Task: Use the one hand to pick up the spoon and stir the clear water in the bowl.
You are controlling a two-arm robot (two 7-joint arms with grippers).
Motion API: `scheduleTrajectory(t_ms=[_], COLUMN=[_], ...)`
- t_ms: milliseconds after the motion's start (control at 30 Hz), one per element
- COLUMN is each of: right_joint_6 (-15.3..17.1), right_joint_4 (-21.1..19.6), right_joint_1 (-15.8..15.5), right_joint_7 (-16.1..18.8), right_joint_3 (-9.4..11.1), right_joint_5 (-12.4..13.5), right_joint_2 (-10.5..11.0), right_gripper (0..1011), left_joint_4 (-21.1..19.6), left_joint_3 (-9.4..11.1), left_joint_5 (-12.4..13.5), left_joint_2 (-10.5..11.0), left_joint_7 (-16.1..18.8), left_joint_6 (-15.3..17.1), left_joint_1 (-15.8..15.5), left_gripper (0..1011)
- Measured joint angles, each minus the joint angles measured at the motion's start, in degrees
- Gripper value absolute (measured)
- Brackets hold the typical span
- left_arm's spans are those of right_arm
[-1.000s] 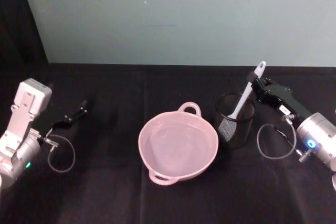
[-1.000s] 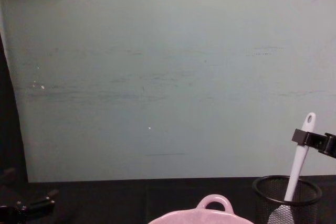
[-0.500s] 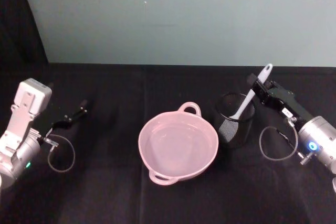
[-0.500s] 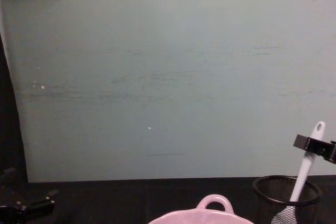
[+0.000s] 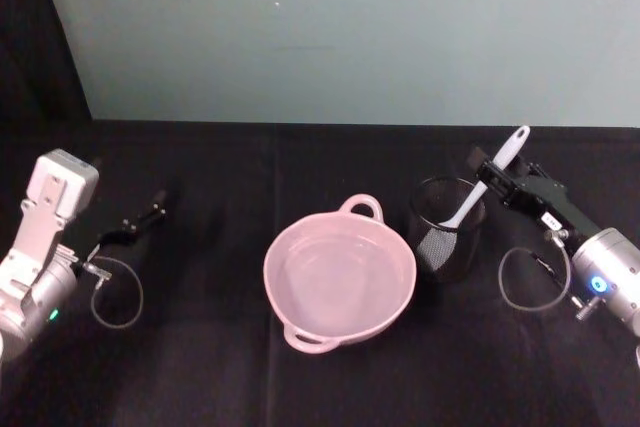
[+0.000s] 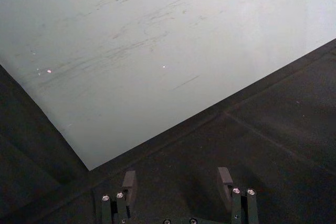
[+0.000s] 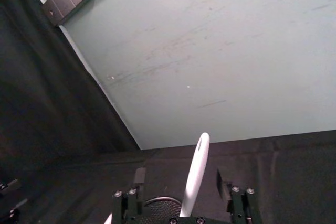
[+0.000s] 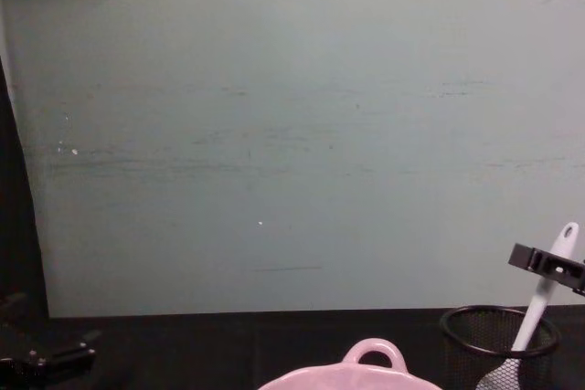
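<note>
- Black cloth covers the tabletop [image 5: 230, 367] in the head view, a pale green wall behind; the pink bowl [image 5: 340, 273] sits mid-table with open cloth around, the black mesh cup [image 5: 447, 228] just beside it on the right. The right hand [image 5: 497, 179] is opening around the white spoon [image 5: 487, 180], head down in the cup. The left hand [image 5: 135, 225] rests near the left edge, well apart.
- Left wrist view: its fingers [image 6: 129, 184] are spread apart over bare cloth.
- Right wrist view: the spoon's handle rises between the fingers [image 7: 139, 178].
- Chest view: the spoon leans right, above the cup's rim.
</note>
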Motion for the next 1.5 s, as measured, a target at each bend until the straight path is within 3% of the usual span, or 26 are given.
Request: scheduleTrajectory(t_ms=[33, 267, 667, 867, 933, 1000, 1200, 1500], right_joint_6=[0.0, 0.2, 0.4, 0.2, 0.5, 0.6, 1.4, -0.9], right_joint_4=[-0.4, -4.7, -12.8, -15.2, -15.1, -14.9, -11.5, -4.5], right_joint_1=[-0.2, -3.0, -10.6, -11.8, -11.5, -11.3, -8.3, -4.5], right_joint_7=[-0.1, -1.4, -6.0, -10.9, -11.9, -12.3, -15.1, -14.8], right_joint_3=[0.1, 0.9, 4.0, 3.8, 3.4, 3.2, 1.0, -0.9], right_joint_5=[-0.1, -1.0, -4.6, -13.2, -15.6, -16.5, -23.9, -28.2], right_joint_2=[0.1, 1.9, 5.6, 7.9, 8.3, 8.3, 8.3, 5.5], right_gripper=[855, 1003, 1003, 1002, 1003, 1002, 1002, 1002], left_joint_4=[0.0, 0.0, 0.0, 0.0, 0.0, 0.0, 0.0, 0.0], left_joint_3=[0.0, 0.0, 0.0, 0.0, 0.0, 0.0, 0.0, 0.0], left_joint_5=[0.0, 0.0, 0.0, 0.0, 0.0, 0.0, 0.0, 0.0], left_joint_2=[0.0, 0.0, 0.0, 0.0, 0.0, 0.0, 0.0, 0.0], left_joint_7=[0.0, 0.0, 0.0, 0.0, 0.0, 0.0, 0.0, 0.0], left_joint_6=[0.0, 0.0, 0.0, 0.0, 0.0, 0.0, 0.0, 0.0], left_joint_1=[0.0, 0.0, 0.0, 0.0, 0.0, 0.0, 0.0, 0.0], left_gripper=[1005, 1005, 1005, 1005, 1005, 1005, 1005, 1005])
